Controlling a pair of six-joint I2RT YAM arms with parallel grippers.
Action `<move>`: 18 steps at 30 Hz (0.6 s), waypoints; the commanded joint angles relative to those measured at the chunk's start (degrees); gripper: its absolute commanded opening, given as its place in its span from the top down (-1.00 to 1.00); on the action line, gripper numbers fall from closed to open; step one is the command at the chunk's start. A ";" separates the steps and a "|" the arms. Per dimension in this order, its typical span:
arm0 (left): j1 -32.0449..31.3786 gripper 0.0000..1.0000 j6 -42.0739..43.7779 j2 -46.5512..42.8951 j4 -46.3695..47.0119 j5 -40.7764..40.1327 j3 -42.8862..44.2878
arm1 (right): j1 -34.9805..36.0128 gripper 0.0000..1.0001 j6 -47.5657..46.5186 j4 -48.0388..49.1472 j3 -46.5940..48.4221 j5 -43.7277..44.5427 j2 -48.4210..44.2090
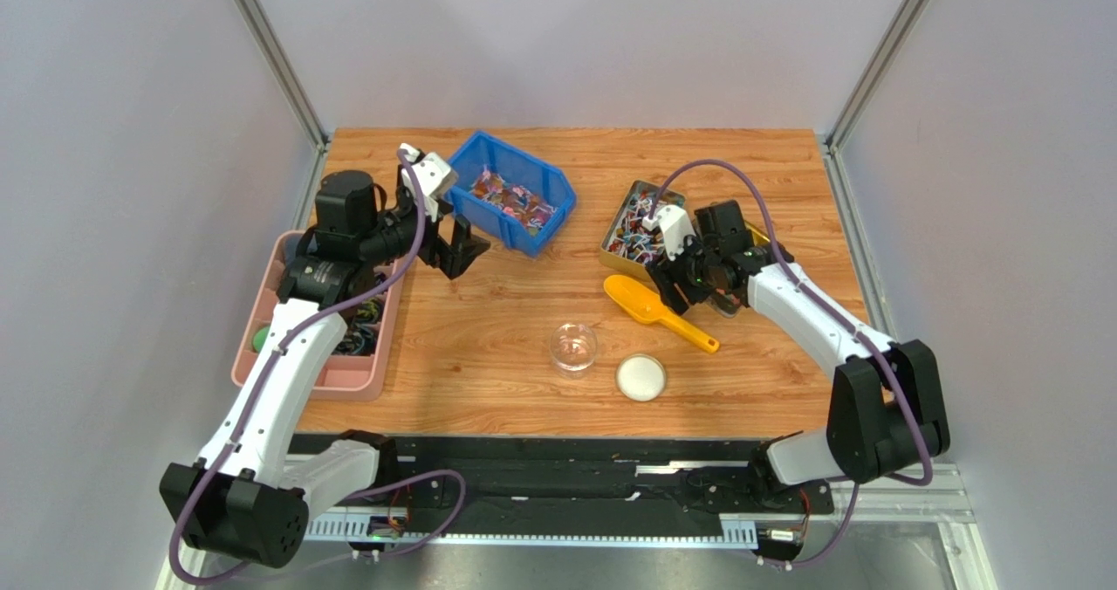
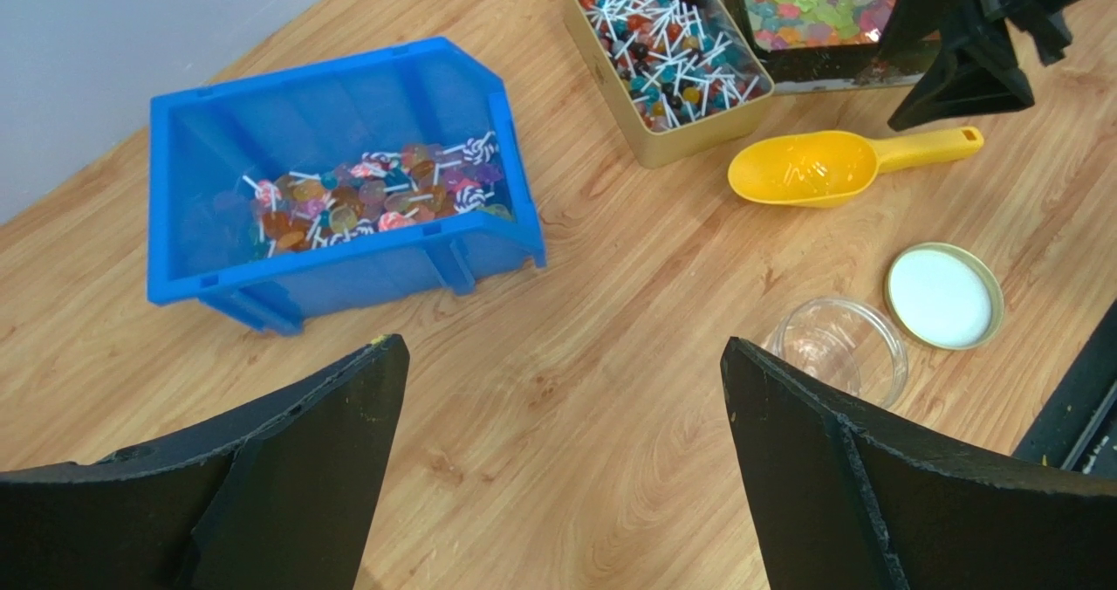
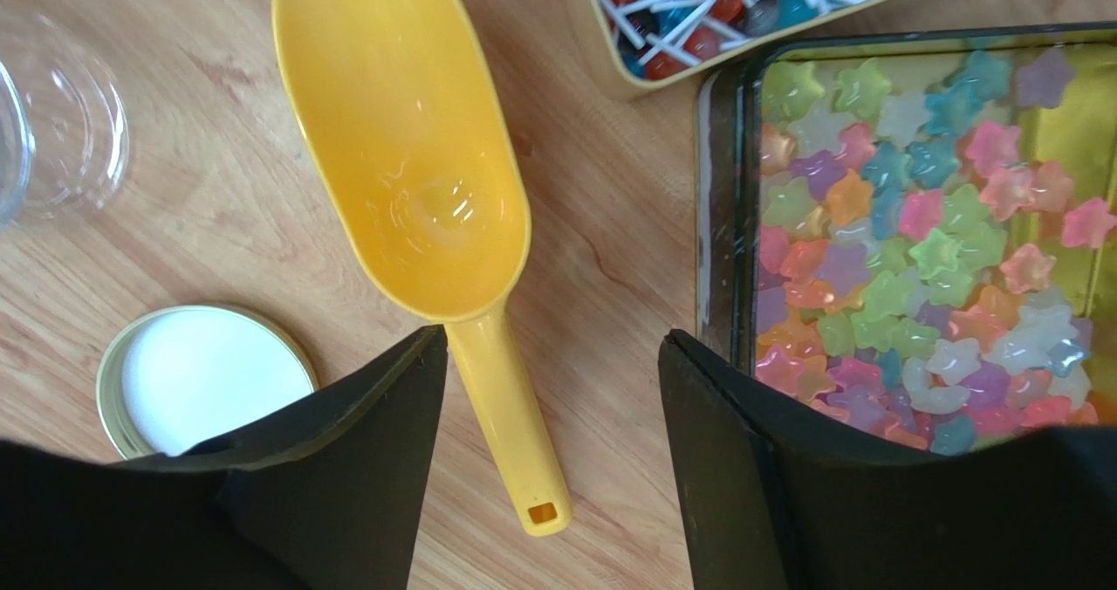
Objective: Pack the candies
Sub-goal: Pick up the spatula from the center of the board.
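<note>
The candies point(image 1: 509, 201) point(image 2: 367, 200), lollipops and small coloured sweets, lie in a blue bin point(image 1: 557, 197) point(image 2: 328, 269) at the back of the table. My left gripper point(image 1: 459, 246) point(image 2: 561, 344) hangs open above bare wood just in front of the bin, with nothing between its fingers. A yellow scoop point(image 1: 645, 302) point(image 2: 803, 167) point(image 3: 400, 145) lies empty on the table. My right gripper point(image 1: 686, 289) point(image 3: 553, 341) stands open astride the scoop's handle point(image 3: 511, 420), the left finger close beside it, the right one apart.
A clear jar point(image 1: 573, 347) point(image 2: 839, 348) point(image 3: 59, 119) and its white lid point(image 1: 641, 377) point(image 2: 944, 296) point(image 3: 203, 374) sit near the front. A gold tin of lollipops point(image 1: 636, 224) point(image 2: 669, 47) and a tin of star sweets point(image 2: 820, 1) point(image 3: 918, 224) stand by the right gripper. A pink tray point(image 1: 344, 383) is at the left edge.
</note>
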 commanded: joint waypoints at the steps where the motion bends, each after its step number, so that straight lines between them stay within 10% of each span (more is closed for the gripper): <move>1: -0.29 -0.98 -0.98 -2.19 3.36 0.71 -0.80 | 0.42 -0.22 -3.87 -2.19 1.10 -1.47 0.77; 18: -0.29 -0.98 -1.60 -3.68 3.97 1.68 -1.77 | 0.51 -0.30 -7.22 -3.43 -2.07 -7.46 2.35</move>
